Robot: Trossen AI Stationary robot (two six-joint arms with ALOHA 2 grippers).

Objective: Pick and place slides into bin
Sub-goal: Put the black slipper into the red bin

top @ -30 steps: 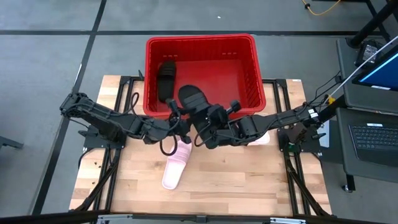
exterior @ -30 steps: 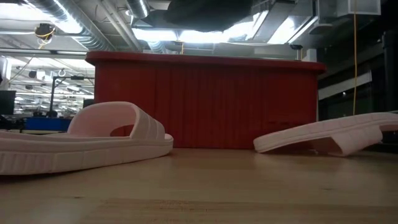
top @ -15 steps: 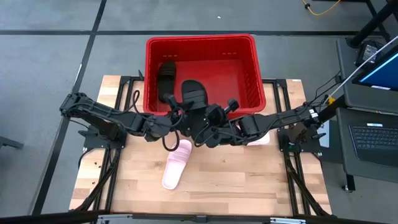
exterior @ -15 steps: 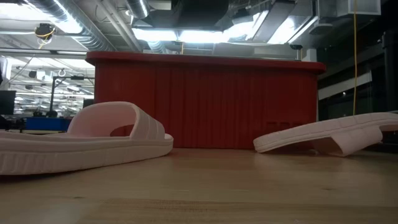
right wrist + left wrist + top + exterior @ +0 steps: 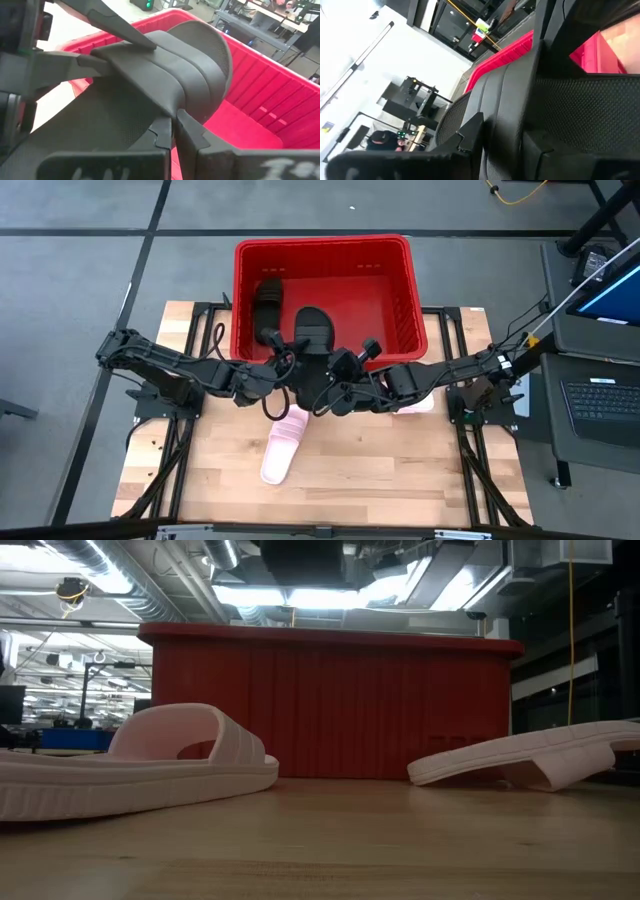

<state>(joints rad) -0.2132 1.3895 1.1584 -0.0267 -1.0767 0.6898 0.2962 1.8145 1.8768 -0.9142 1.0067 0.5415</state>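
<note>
Slides number four: one black slide lies in the red bin; both the left gripper and right gripper clamp another black slide over its near rim; two pink slides rest apart on the table.

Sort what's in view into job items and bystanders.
Job items: red bin; black slide inside it; black slide held over the rim by left end effector and right end effector; two pink slides.

Bystanders: laptop, yellow cable.

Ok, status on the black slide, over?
Both grippers, left and right, shut on black slide over bin near rim. Second black slide inside. Nothing blocking.
</note>
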